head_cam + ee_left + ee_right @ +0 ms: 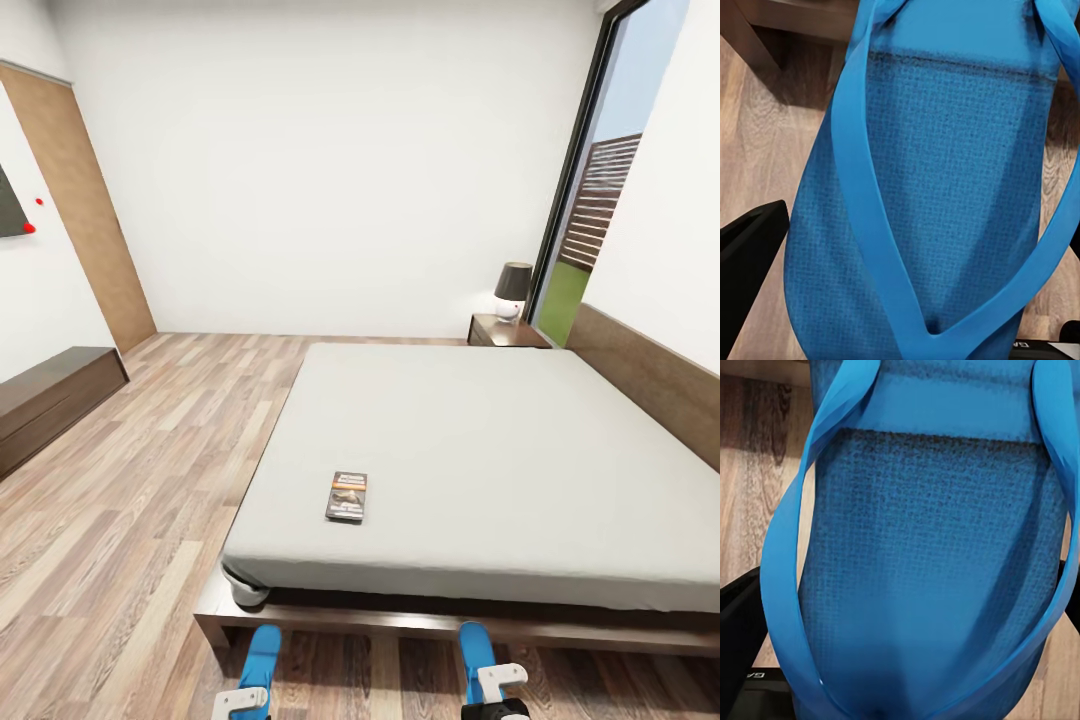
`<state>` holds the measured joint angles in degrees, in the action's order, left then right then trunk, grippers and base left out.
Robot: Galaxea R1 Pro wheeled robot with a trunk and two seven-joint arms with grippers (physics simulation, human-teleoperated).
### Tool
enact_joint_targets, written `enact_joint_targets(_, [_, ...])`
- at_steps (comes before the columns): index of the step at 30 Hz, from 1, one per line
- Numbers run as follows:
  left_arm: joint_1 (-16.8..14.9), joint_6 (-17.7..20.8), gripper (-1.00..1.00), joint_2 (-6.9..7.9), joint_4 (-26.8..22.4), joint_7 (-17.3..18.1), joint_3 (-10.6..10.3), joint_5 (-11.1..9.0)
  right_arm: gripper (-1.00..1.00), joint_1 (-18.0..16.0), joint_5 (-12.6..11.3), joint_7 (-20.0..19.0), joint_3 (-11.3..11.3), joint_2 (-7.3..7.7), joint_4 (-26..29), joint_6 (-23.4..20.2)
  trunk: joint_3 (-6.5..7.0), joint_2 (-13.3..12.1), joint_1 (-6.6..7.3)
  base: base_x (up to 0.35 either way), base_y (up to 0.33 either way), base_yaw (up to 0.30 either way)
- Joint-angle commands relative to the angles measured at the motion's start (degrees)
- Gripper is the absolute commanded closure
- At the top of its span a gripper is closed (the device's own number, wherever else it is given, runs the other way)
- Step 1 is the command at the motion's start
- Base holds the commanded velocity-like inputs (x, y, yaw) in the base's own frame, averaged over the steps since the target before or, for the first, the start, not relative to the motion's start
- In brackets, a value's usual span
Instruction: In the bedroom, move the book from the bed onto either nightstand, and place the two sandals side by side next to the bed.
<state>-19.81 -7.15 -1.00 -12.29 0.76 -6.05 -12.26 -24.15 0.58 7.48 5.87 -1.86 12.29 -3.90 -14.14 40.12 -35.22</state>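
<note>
At the bottom edge of the head view, left gripper (243, 700) and right gripper (495, 695) each carry a blue sandal: left sandal (262, 655), right sandal (476, 648). Wrist views agree: left sandal (937, 187) and right sandal (930, 555) sit close to the lens, with a black finger (750, 270) at the edge. We judge both grippers clamped on their sandals, though actual pad contact isn't visible.

Outward: both sandals hang over the wood floor (150, 500), just short of the foot of the bed (480, 450). They are well apart from each other, not yet side by side.

Book (346, 496) lies flat on the mattress near the foot edge, toward the bed's left side as viewed. One nightstand (505, 330) stands beyond the far corner by the window, lamp (512, 290) on top.

Step in hand, in our judgement: placing the sandals. Book step not started.

Next move calls for: lower both to the floor beside the bed frame, bring them parallel and close together, then release. After that, reach for the book; the nightstand is far off, so base travel is probably req'd.
</note>
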Motion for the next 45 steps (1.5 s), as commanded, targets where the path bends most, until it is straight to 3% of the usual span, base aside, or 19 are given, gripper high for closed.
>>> enact_joint_targets(1, [-0.1,-0.2,1.00,0.03,0.1,-0.4,-0.5,-0.5,1.00,0.0,0.1,0.3,0.5,0.01,0.1,-0.4,-0.08,0.1,-0.01,0.000,0.000,0.001])
enact_joint_targets(45, [-0.1,-0.2,1.00,-0.02,0.0,-0.5,-0.5,-0.6,1.00,0.0,0.0,0.3,0.3,0.60,0.1,-0.4,-0.08,0.1,-0.01,0.000,0.000,0.000])
